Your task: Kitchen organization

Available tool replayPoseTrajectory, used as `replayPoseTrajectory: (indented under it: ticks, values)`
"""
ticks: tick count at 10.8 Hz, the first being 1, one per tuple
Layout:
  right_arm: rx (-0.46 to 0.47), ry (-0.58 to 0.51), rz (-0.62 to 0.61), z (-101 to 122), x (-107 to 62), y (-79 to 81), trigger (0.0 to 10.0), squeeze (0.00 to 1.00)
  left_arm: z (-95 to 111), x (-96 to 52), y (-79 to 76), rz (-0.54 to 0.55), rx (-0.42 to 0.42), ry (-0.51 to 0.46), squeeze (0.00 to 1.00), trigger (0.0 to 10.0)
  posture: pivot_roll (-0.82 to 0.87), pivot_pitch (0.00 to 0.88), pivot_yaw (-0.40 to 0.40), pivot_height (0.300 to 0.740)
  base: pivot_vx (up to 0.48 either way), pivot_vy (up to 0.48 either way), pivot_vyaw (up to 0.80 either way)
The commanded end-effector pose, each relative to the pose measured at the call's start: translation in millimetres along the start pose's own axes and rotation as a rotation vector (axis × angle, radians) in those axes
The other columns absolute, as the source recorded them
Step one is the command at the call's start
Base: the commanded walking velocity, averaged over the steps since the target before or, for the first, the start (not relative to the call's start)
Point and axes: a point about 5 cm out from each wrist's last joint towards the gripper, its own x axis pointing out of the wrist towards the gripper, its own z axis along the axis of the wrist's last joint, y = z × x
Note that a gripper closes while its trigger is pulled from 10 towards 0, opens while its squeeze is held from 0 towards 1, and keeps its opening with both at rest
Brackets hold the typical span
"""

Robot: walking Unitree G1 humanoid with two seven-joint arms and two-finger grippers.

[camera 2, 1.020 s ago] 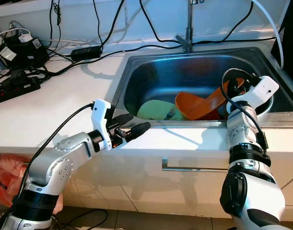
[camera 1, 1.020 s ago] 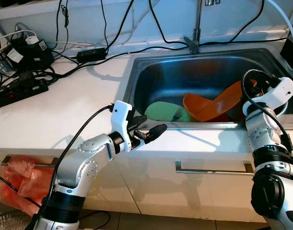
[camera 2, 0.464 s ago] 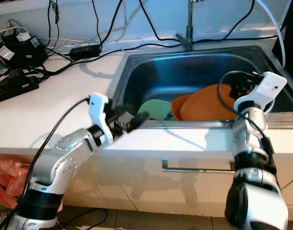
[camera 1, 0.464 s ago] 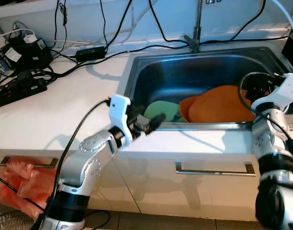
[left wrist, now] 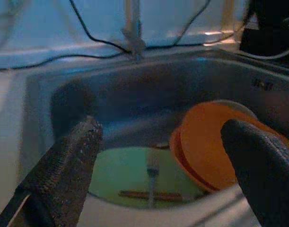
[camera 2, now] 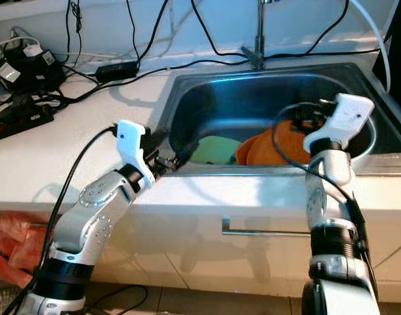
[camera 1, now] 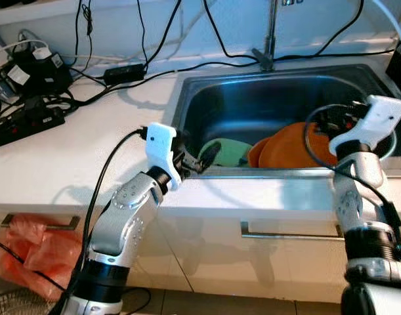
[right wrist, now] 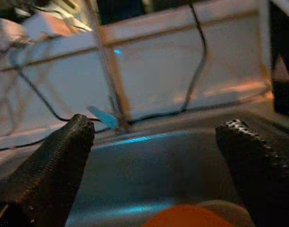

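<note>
At the near edge of the sink [camera 1: 187, 98], on its left side, the left gripper [camera 1: 207, 156] reaches in over the rim with its fingers [left wrist: 71, 165] spread apart and holding nothing. Just beyond and below it, on the sink floor, lies a green plate [left wrist: 135, 177] with a fork [left wrist: 151, 182] across it, and what may be a stick or chopstick beside the fork. The plate sits directly ahead of this gripper, so the left arm looks the nearer one for lifting it.

To the right of the green plate, touching or overlapping its edge, are orange bowls [camera 1: 289, 144], tilted and nested with their open sides facing left. The right gripper [camera 2: 305, 128] hangs over the right part of the sink, just above these bowls, its fingers [right wrist: 64, 161] wide apart and empty. The bowls lie below and slightly near of it, so the right arm is the better placed for them.

Farther back, the faucet [camera 1: 269, 39] rises at the far rim, and black cables [camera 1: 121, 72] run along the counter [camera 1: 75, 157] to the left.
</note>
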Motion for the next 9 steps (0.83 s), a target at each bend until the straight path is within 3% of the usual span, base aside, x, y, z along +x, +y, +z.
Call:
replayPoseTrajectory:
  ticks: [1,3,4,5,6,9]
  values:
    - [-0.018,-0.011,0.054,5,-2.6,13.5,10.0,1.00,3,-2.6,2.1,0.036,0.039,-0.020,0.00,10.0,0.10,0.025,0.153,0.740,0.000,0.000,0.00]
    - [-0.030,-0.039,0.142,16,-14.5,28.6,10.0,1.00,2,-7.5,6.6,0.099,0.059,-0.046,0.00,10.0,0.09,0.020,0.161,0.740,0.000,0.000,0.00]
    - [0.009,-0.046,0.174,21,-24.2,43.1,10.0,1.00,0,-7.1,18.5,0.197,0.042,-0.062,0.00,10.0,0.08,0.018,0.163,0.740,0.000,0.000,0.00]
    - [-0.008,-0.054,0.216,24,-30.3,55.5,10.0,0.90,-1,-4.9,19.9,0.221,0.036,-0.063,0.00,10.0,0.07,0.017,0.165,0.740,0.000,0.000,0.00]
    - [-0.004,-0.050,0.233,24,-33.3,60.9,10.0,0.82,-3,-2.1,16.6,0.208,0.021,-0.060,0.00,10.0,0.06,0.017,0.166,0.740,0.000,-0.330,0.00]
    - [0.020,0.005,0.240,18,-42.5,65.3,10.0,0.80,-5,0.5,12.5,0.192,0.007,-0.063,0.00,10.0,0.06,0.023,0.157,0.740,0.000,-0.326,0.00]
